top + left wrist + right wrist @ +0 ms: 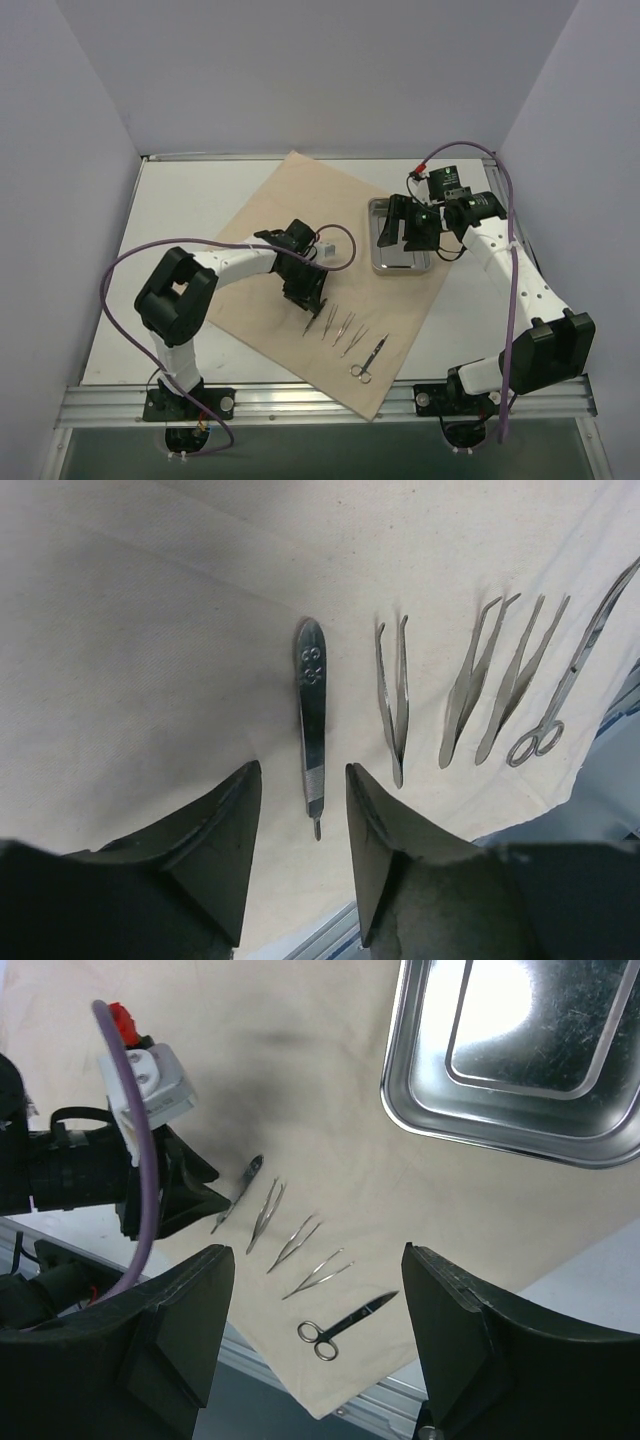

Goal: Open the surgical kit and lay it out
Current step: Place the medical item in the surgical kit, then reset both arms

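L pincer (301, 775), jaws apart w/ nothing held, is hovering over the scalpel handle (311, 700) at the left end of the tool row (345, 335) by the wrap sheet's (290, 200) near edge, R pincer (315, 1255) gaping near the tray (520, 1020); a fingertip (240, 800) is risking snagging handle or sheet on lift-off, skewing the row.

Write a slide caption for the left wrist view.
Left gripper open over a flat metal handle lying on the beige wrap sheet, with three tweezers and scissors lined up beside it.

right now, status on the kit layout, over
Left gripper open, empty, at scalpel handle. Right gripper open, empty, near steel tray. Wrap sheet spread flat, tweezers and scissors in a row. Nothing in the way.
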Motion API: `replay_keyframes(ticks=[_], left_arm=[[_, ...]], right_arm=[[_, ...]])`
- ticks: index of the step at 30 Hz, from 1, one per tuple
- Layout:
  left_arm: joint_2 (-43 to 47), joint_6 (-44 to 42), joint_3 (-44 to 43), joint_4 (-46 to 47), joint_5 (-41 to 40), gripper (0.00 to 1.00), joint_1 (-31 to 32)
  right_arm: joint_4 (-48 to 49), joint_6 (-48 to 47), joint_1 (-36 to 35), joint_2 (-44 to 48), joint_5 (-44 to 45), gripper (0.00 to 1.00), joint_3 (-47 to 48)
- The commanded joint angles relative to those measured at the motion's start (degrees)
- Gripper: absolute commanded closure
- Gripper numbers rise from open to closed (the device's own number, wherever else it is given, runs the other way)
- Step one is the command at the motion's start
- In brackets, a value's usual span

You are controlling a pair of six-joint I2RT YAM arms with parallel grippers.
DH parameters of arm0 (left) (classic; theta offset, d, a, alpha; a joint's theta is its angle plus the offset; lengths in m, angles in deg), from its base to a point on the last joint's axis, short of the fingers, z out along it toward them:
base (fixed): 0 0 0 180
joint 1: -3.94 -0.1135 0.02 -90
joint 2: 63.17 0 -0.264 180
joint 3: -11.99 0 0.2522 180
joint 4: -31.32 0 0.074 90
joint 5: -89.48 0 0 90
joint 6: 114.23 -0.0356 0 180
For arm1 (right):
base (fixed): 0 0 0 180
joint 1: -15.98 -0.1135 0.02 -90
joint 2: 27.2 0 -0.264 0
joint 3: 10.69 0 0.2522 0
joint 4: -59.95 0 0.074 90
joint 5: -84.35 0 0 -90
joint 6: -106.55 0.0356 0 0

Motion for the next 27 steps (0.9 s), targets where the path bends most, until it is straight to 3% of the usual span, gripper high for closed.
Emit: replay_keyframes(ticks=[1,5,6,8,9,10,14,19,25,27], left_arm=[[6.7,1.0,-1.6,-1.5,-3.5,0.51,-1.9],[12.4,2.2,-4.9,-5.2,-6.0,0.46,-4.4],[14.9,2.9,-6.5,-5.7,-5.9,0.45,-5.7],[17.5,3.7,-8.3,-7.2,-6.1,0.41,-6.9],[19.9,4.9,-9.2,-8.0,-6.8,0.27,-7.4],[21.2,5.4,-10.0,-8.6,-7.0,0.06,-8.0],[27.6,9.1,-10.3,-7.8,-4.8,0.06,-12.6],[37.2,17.9,-2.1,-1.0,1.8,0.06,-16.3],[50.6,33.1,15.9,16.5,5.8,0.06,-18.1],[57.5,42.5,22.6,29.0,7.6,0.06,-18.2]], right_arm=[[0.4,-0.5,0.5,2.2,-0.3,0.31,-0.4],[0.3,-1.1,0.5,2.4,0.7,0.26,-0.9],[0.5,-1.3,0.5,2.7,0.8,0.00,-1.2],[0.7,-1.3,0.5,3.2,1.1,0.00,-1.8],[1.0,-1.3,0.5,3.5,1.4,0.00,-2.3],[1.3,-0.9,0.5,4.3,1.6,0.00,-3.5],[3.3,1.0,0.4,5.8,2.2,0.00,-8.3],[7.8,4.2,-0.1,10.2,1.6,0.00,-17.0],[21.1,11.7,-0.3,25.2,-3.9,0.00,-32.6],[30.2,16.1,-0.5,30.4,-7.1,0.00,-37.0]])
